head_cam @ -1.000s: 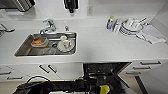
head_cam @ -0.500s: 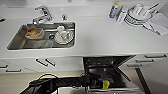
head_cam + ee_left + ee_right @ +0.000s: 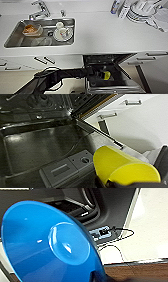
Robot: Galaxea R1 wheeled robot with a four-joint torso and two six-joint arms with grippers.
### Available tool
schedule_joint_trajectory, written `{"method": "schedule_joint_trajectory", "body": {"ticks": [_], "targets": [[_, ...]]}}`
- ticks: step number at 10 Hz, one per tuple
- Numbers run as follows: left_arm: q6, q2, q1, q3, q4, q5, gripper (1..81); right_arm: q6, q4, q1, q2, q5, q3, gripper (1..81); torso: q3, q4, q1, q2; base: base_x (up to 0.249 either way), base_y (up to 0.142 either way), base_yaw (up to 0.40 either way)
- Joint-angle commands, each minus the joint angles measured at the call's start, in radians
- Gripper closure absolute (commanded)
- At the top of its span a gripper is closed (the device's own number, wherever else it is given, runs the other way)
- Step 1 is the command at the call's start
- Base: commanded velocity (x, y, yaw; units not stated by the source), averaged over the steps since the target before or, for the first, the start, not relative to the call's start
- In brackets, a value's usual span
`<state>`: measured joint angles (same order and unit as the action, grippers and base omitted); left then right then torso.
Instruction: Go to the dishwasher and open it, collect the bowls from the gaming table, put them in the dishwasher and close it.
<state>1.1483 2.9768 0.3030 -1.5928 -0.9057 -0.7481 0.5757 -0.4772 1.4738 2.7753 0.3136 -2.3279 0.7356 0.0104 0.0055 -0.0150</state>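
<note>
The loading step is in hand: the stainless-fronted dishwasher [image 3: 112,75] gapes open below the white counter [image 3: 105,35]. The left tool [image 3: 110,182] pinches a yellow plastic bowl [image 3: 122,167] above the lowered door; it needs a rack. The right tool's grip on the glossy blue bowl [image 3: 50,245] I cannot tell.

Yellow bowl [image 3: 125,169]: cut off by the left wrist picture's edge; the fingers gripping it are hidden in a dark blur at its rim. In the head view it is a small yellow patch [image 3: 106,75], shape too blurred to tell.

Blue bowl [image 3: 50,245]: cut off by the right wrist picture's edge; what grips it is hidden.

Dishwasher [image 3: 112,72]: the open door runs off the head picture's edge; the racks inside are too dark to make out.

Left arm [image 3: 50,77]: base cut off at the edge; its tip merges with the dark interior.

Dishes [image 3: 141,11] on the counter [image 3: 100,32]: blurred, partly cut off, uncountable.

Sink [image 3: 15,40]: the orange-brown contents of one bowl [image 3: 31,29] cannot be identified.
</note>
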Motion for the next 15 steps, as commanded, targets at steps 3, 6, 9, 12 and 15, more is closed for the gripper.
{"method": "schedule_joint_trajectory", "body": {"ticks": [3,6,9,12,15], "targets": [[-0.001,0.108,-0.149,-0.078,0.018,0.038,1.0,-0.004,-0.032,0.049,-0.007,-0.059,0.018,81.1,0.0,0.0,0.0,0.0,0.0,0.0,0.0],[-0.021,0.039,-0.094,0.045,0.053,0.029,1.0,-0.004,-0.032,0.04,-0.021,-0.053,0.029,81.1,0.0,0.0,0.0,0.0,0.0,0.0,0.0],[-0.105,-0.275,0.041,0.41,0.044,-0.04,1.0,0.002,-0.028,0.021,-0.163,-0.018,0.195,81.1,0.0,0.0,0.0,0.0,0.0,0.0,0.0],[-0.142,-0.552,0.196,0.656,0.022,-0.036,1.0,0.027,-0.017,-0.029,-0.343,-0.018,0.413,81.1,0.001,0.0,0.0,0.0,0.0,0.0,0.0],[-0.165,-0.709,0.417,0.746,-0.097,-0.024,1.0,0.068,-0.015,-0.114,-0.489,-0.036,0.556,81.1,0.001,0.0,0.0,0.0,0.0,0.0,0.0]]}}
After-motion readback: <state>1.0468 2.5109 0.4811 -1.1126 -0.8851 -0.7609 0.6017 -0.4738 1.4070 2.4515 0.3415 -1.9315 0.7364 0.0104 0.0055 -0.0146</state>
